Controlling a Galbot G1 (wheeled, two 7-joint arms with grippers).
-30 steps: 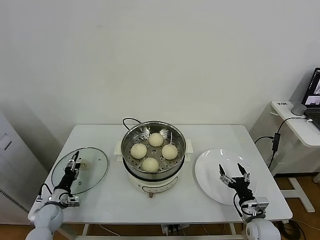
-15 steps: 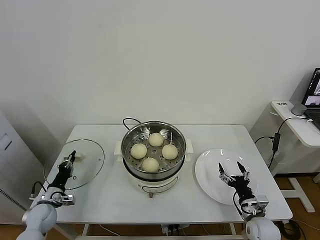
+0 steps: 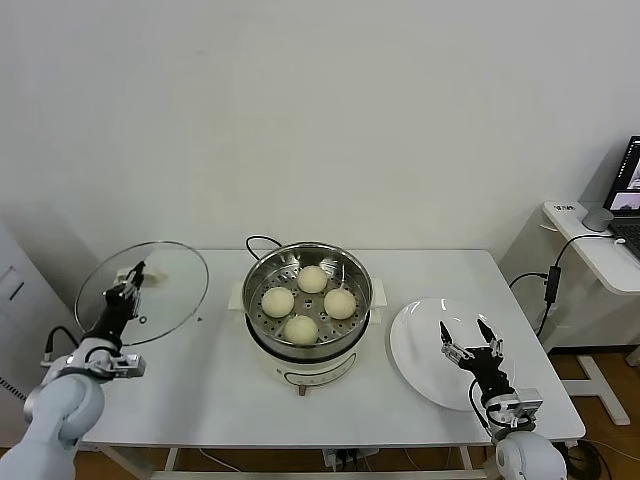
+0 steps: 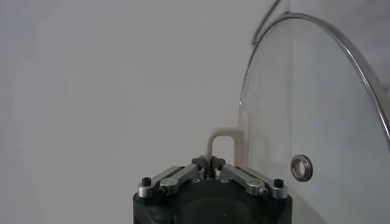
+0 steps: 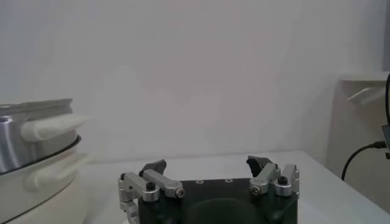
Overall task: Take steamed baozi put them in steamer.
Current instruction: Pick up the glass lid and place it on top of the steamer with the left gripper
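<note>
1. Left tool, frame left: clamped on the glass lid handle, lid raised for covering.
2. Four baozi sit in the steamer, centre.
3. Right tool spread, empty, above plate, lower right.

We see a round, shiny stainless-steel steamer (perforated floor), four matt, smooth cream-white dough baozi, a clear glass lid with metal rim, a glossy white plate, a matt white table.
</note>
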